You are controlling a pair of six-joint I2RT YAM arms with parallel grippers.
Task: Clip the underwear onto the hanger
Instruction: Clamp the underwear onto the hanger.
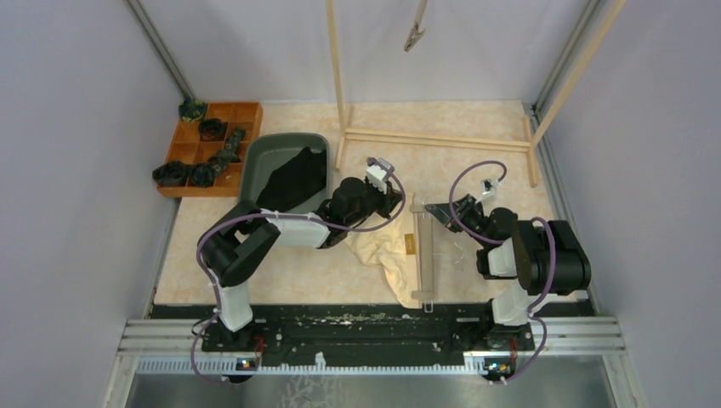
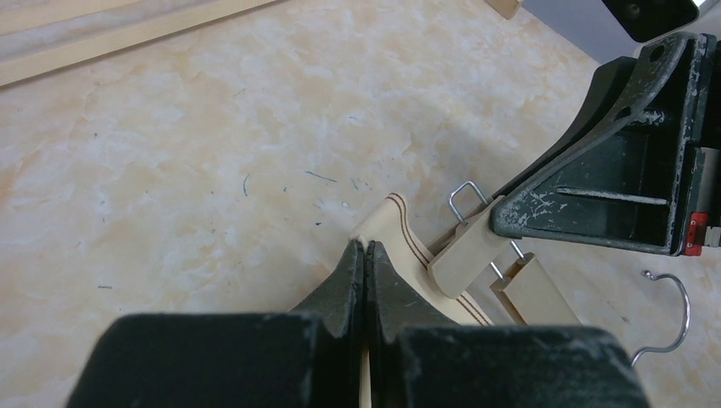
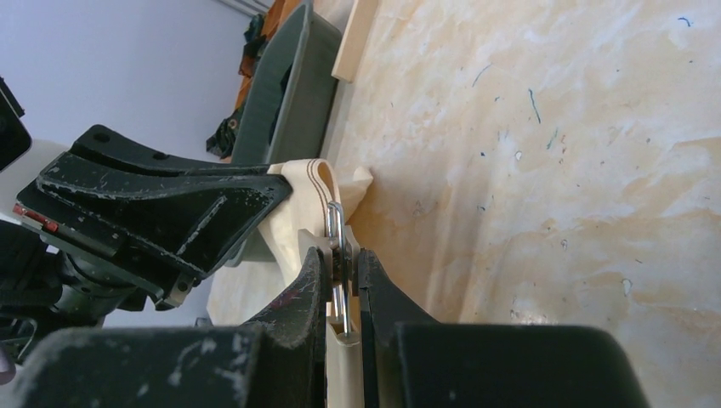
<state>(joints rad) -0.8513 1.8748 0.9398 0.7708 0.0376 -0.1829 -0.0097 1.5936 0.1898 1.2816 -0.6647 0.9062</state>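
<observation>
Cream pair (image 1: pixel 384 255) lay crumpled on the table (image 1: pixel 476 170), centre front, against the left side of the hanger (image 1: pixel 422 263). Its striped waistband (image 2: pixel 400 223) was raised at the hanger's far end. Black pair (image 1: pixel 293 180) sat in the grey bin (image 1: pixel 281 140), back left. The hanger was tilted, its far end held up off the table, running near to far, with its hook (image 2: pixel 672 314) pointing toward the right arm.

Left gripper (image 2: pixel 366 253): clenched on the cream waistband, fingers pinched together with cloth between them. The left arm was folded at the elbow, forearm reaching right across the table, wrist low.

Right gripper (image 3: pixel 342 259): clamped on the hanger's far clip (image 2: pixel 468 246), squeezing the wooden clip and its wire spring. The right arm was bent tight, reaching left. The two grippers sat almost tip to tip at the clip.

Wooden rack (image 1: pixel 434 136) stood at the back, with a tray (image 1: pixel 195 192) left of the bin.
</observation>
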